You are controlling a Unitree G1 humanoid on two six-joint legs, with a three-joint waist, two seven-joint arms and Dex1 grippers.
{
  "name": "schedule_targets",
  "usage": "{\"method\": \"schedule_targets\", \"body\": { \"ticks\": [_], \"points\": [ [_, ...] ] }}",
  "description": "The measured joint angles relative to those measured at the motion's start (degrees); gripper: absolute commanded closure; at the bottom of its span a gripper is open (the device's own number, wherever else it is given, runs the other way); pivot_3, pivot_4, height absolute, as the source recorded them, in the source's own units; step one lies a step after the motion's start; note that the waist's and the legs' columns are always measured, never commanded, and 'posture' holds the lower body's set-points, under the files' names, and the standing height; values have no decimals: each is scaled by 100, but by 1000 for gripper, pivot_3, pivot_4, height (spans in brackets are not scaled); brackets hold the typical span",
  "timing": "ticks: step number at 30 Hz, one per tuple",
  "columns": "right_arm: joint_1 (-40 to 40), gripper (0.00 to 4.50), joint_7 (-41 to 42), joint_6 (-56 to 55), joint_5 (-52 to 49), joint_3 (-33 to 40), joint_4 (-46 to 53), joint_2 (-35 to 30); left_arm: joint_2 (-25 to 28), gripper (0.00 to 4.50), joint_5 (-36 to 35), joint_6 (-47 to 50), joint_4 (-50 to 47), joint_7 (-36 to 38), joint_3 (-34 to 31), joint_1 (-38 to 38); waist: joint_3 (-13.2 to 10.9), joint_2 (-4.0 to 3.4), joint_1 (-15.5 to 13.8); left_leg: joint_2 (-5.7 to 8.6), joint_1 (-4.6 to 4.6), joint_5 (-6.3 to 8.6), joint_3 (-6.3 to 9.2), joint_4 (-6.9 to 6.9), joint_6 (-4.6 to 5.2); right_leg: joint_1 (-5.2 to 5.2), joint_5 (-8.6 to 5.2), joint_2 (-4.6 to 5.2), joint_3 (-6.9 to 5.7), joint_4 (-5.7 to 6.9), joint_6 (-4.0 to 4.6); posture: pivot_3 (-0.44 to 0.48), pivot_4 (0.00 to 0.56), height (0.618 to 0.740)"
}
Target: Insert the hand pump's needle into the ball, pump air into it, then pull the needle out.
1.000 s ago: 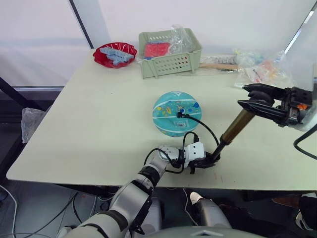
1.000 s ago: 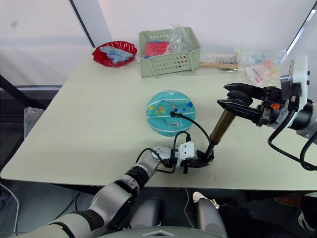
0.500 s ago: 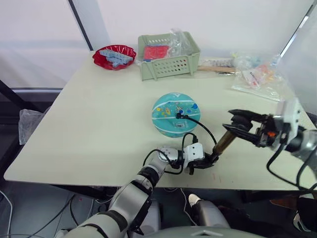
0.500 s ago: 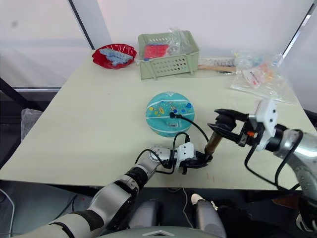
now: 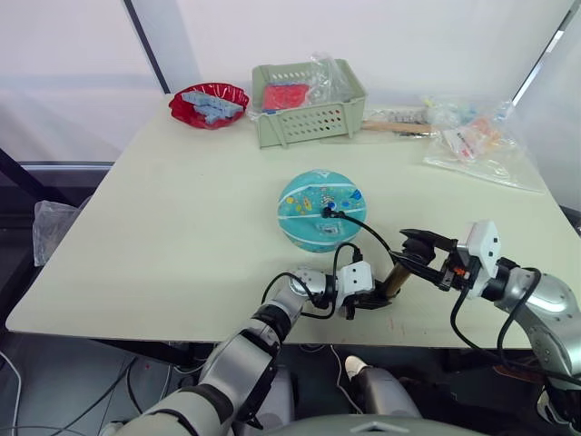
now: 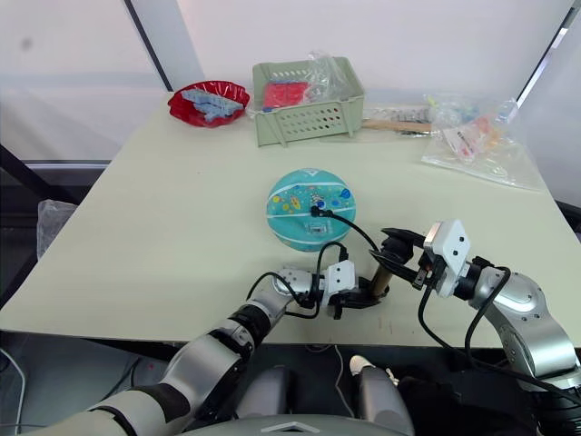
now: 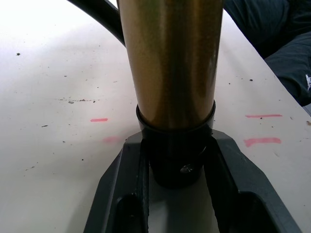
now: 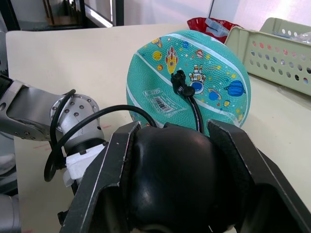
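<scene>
Both grippers on the hand pump point(image 5: 396, 278), its fitting seated in the ball point(image 5: 320, 207).

My left gripper point(image 5: 374, 299), low centre of the head view, has its jaws closed round the black bottom cap of the brass cylinder, pinning it to the table point(image 5: 182, 209). My right gripper point(image 6: 392, 250), lower right, has its fingers clamped on the rounded black handle; the pump tilts up toward it. The teal ball sits mid-frame just above the pump, and the black hose point(image 5: 368, 231) loops up to a black fitting at its top. Needle itself hidden, cannot tell depth. Green basket point(image 5: 313, 100) sits upper centre, red bowl point(image 5: 211, 102) upper left, plastic bags point(image 5: 472, 141) upper right.
</scene>
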State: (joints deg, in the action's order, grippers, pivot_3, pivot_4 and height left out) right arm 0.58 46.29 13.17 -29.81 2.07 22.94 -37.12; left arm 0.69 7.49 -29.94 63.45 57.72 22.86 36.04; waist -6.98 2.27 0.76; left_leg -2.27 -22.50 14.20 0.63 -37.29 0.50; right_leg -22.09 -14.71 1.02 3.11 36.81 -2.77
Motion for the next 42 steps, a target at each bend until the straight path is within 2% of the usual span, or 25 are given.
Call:
{"method": "schedule_targets", "body": {
  "ticks": [4, 11, 12, 15, 21, 27, 32, 38, 42],
  "points": [
    [-147, 2713, -4, 496, -385, 218, 211, -206, -9, 3419, -27, -1, -27, 22, -4, 3, -25, -34, 1, 3, -7, 0, -2, -1, 0, -4, 1, 2, 3, 0, 1, 0, 150, 736],
    [-1189, 2713, -59, 1988, -2295, 1343, 554, -1242, 9, 3419, -34, -37, -156, 80, -4, -29, -75, -49, -4, 6, -29, 0, 1, 1, 0, -21, 13, 0, -1, -2, 20, 0, 150, 736],
    [-1388, 2713, -61, 2279, -2676, 1598, 569, -1550, 8, 3419, -33, -46, -164, 106, -2, -30, -77, -49, -7, 8, -32, 0, 2, 3, 0, -23, 13, 0, -2, -2, 21, 0, 150, 736],
    [-1636, 2713, -60, 2578, -3063, 1924, 577, -1855, 12, 3419, -33, -54, -166, 130, -1, -31, -79, -42, -10, 9, -35, 0, 1, 12, 1, -27, 13, 0, -1, -6, 21, 0, 150, 736],
    [-1797, 2713, -199, 2925, -3333, 1964, 526, -1985, 17, 3419, -32, -56, -167, 124, 3, -28, -82, -37, -10, 6, -35, 0, -3, 11, 1, -29, 13, 0, 2, -6, 21, 0, 150, 736],
    [-928, 2713, -4, 2140, -2405, 1735, 885, -1722, 45, 3419, -19, -57, -160, 105, 25, -56, -42, 5, -10, 5, -25, 1, 2, 16, 2, -24, 6, -6, -5, -6, 11, 0, 150, 736],
    [-362, 2713, -55, 1140, -1220, 853, 894, -1024, 69, 3419, 8, -54, -150, 40, 25, -88, -20, 22, 7, -7, 2, 1, 5, 15, 2, -1, -5, -6, -10, -5, 7, 0, 150, 736],
    [144, 2713, -71, -89, -112, 110, 313, -231, 73, 3419, 14, -51, -147, 11, 25, -133, 15, 37, 7, -4, 13, 2, 2, 24, 1, 3, -10, -8, -12, -5, 15, 0, 150, 736],
    [294, 2713, -68, -492, 295, -158, -9, -47, 66, 3419, 19, -52, -149, -21, 25, -159, 10, 28, 3, -6, 46, 2, 3, 31, 1, 32, -16, -3, -13, -5, 24, 0, 150, 736]
  ]
}}
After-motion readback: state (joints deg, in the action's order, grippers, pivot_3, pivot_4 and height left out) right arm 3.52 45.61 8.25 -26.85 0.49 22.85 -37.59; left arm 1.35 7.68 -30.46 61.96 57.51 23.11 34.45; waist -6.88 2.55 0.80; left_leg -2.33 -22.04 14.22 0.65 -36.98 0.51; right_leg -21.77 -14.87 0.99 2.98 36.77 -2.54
